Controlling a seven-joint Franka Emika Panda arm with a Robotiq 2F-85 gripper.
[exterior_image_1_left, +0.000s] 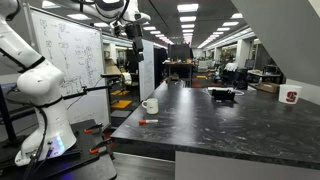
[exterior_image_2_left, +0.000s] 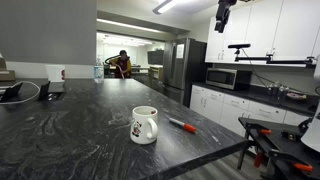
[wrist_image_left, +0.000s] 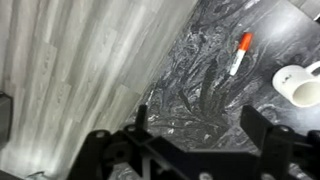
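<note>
Gripper wide open, empty, high above the table. Marker lies ahead and below it. Likely light, stiff, slick and prone to rolling, so pinch mid-barrel.

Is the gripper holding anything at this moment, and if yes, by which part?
Nothing is held. The gripper is open and empty, high above the marker and the mug on the counter.

From my remote station I count, on the dark countertop, one white mug and one orange-capped marker near one corner, and toward its far end one white cup with a red mark and one dark stand.
</note>
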